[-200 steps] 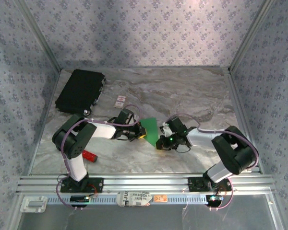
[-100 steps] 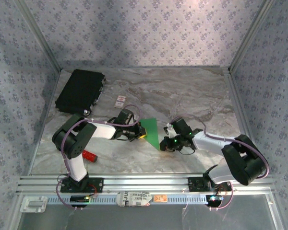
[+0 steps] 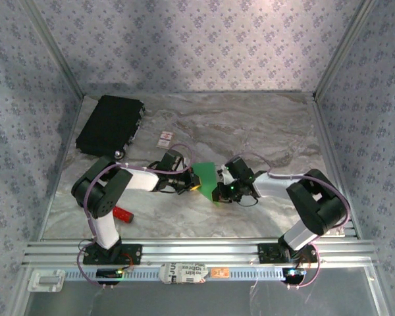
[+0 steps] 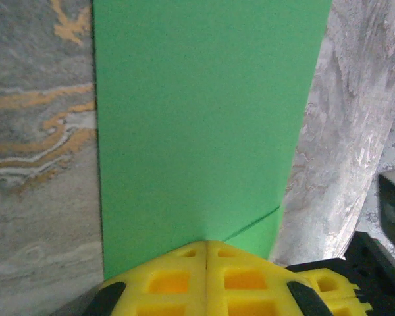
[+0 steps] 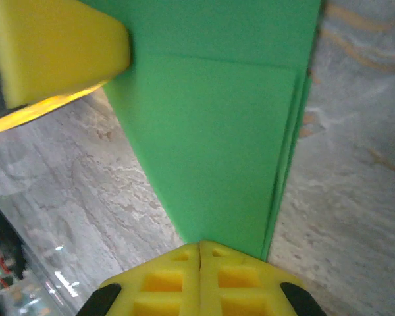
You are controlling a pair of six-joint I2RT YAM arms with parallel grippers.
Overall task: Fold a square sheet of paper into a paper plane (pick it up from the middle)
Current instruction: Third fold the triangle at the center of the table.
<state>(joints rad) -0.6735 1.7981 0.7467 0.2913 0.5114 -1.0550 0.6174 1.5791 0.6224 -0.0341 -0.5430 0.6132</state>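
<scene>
Finds the square sheet of paper [image 3: 206, 175] near the middle of the marble table [image 3: 270, 131], between the two arms and a little toward the near side. Pinches it from the left with the left gripper [image 3: 194, 187]. From the left wrist, shows that left gripper [image 4: 206, 245] with its yellow pads pressed flat together over the green edge, no gap between them. Pinches it from the right too, with the right gripper [image 3: 218, 193]. From the right wrist, shows that right gripper [image 5: 199, 245] clamped tight on a narrow green tip.

Shows the sheet already folded. Reveals layered green edges down the right side in the right wrist view, with a straight fold edge across the upper part. Reveals a thin crease slanting up to the right just beyond the pads in the left wrist view. Catches one yellow finger [image 5: 52, 59] of the left gripper at the top left of the right wrist view, over the paper's edge. Cannot tell whether the paper rests on the table or hangs just above it.

Leaves a black rectangular case [image 3: 110, 125] at the far left, a small white card with red marks [image 3: 164, 139] just right of it, and a red bar-shaped tool [image 3: 122, 213] near the left arm's base, all well apart from the paper.
</scene>
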